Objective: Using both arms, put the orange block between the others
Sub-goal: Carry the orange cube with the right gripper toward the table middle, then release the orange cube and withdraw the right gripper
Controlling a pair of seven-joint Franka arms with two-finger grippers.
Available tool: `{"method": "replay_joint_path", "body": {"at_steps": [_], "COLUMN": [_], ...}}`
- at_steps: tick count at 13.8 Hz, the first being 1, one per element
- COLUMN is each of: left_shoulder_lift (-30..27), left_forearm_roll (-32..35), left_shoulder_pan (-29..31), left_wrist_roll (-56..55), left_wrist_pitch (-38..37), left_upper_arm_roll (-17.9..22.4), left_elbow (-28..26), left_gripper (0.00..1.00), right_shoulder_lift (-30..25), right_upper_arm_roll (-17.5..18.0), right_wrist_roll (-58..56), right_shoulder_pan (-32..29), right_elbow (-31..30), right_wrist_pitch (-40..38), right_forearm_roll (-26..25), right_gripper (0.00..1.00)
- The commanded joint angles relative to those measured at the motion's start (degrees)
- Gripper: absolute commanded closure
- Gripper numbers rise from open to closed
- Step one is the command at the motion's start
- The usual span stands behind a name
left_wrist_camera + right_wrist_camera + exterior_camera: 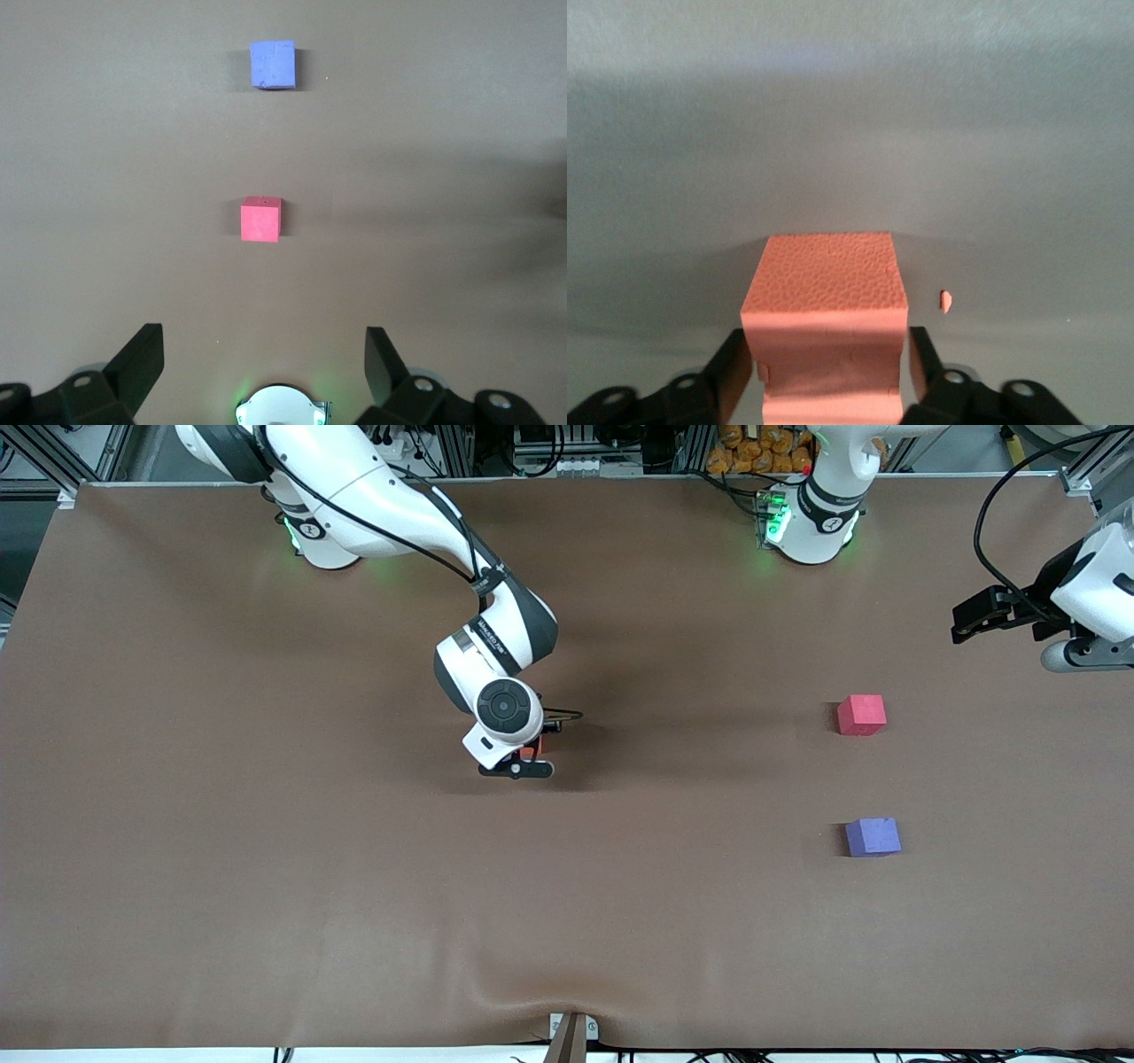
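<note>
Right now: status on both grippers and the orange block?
Right gripper low at table centre, fingers astride orange block. Left gripper open, waiting above pinkish-red cube. Gap to purple cube unobstructed.

Right pincer (828, 372) fingers flank the orange block (825, 305).

Purple cube (873, 837) lies nearer the camera (pinkish-red cube (861, 715) farther).

Bright orange block (824, 305) with pebbled foam texture, one tiny orange crumb (945, 301) beside it; pinkish-red cube (861, 715); purple cube (873, 837); plain matte brown table cover (266, 868); white arms (372, 487) with dark grey joint bands, black grippers, green-lit bases (778, 522)
</note>
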Motion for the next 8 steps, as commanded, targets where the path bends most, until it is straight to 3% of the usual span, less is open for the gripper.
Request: {"method": "replay_joint_path", "body": {"at_steps": [1, 3, 8], "left_shoulder_lift": [-0.1, 0.0, 0.5], "left_forearm_roll": [0.4, 0.4, 0.4], "left_shoulder_pan": [0.1, 0.1, 0.1], "left_wrist_roll": [0.0, 0.0, 0.0], "left_wrist_pitch": [0.4, 0.4, 0.7], "left_upper_arm_roll": [-0.3, -0.3, -0.3], "left_elbow": [0.0, -0.1, 0.0], "left_gripper": [0.00, 0.00, 0.00], "right_shoulder_lift": [0.1, -0.3, -2.4], "right_upper_arm_roll": [-0.2, -0.2, -0.4], "right_wrist_roll": [0.5, -0.6, -19.2], "right_shoulder_pan": [-2.0, -5.4, -16.4], "right_elbow": [6.1, 10.2, 7.4], "right_wrist_pitch": [-3.7, -10.3, -15.3], "right_forearm_roll": [0.0, -0.4, -0.5], "right_gripper": [0.00, 0.00, 0.00]}}
